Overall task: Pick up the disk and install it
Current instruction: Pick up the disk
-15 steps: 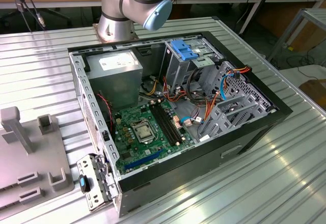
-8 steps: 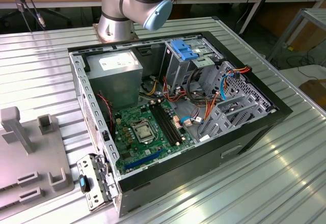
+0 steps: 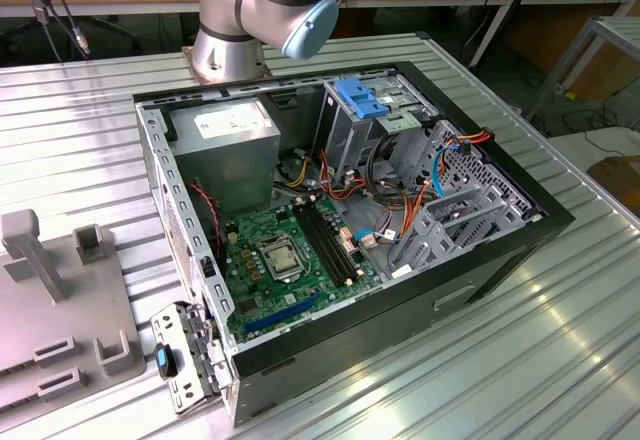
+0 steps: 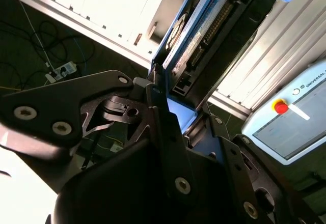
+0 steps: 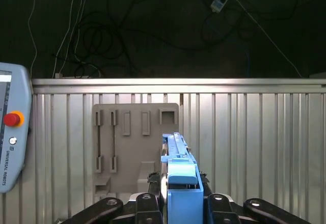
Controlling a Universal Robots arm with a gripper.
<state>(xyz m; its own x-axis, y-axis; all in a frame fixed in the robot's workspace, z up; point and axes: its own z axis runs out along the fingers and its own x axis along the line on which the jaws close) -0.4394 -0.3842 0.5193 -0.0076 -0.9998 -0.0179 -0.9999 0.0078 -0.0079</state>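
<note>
In both wrist views the disk [image 5: 178, 175] [image 4: 201, 33], a grey metal drive in a bright blue carrier frame, stands on edge between my black fingers. My gripper [image 5: 181, 201] [image 4: 170, 107] is shut on its lower end, and it hangs above the ribbed metal table. In the exterior view the open computer case [image 3: 480, 260] lies on its side on the table, with the arm's base [image 3: 255, 10] behind it. At the back of the case sits a drive cage with a blue tab [image 3: 365, 95].
A grey holder plate with slots [image 5: 135, 142] [image 3: 60, 300] lies on the table at the exterior view's left. Inside the case are the silver power supply [image 3: 225, 140], the green motherboard [image 3: 290, 250] and loose cables. A teach pendant [image 5: 10, 132] [image 4: 290, 122] rests nearby. Cables trail on the dark floor.
</note>
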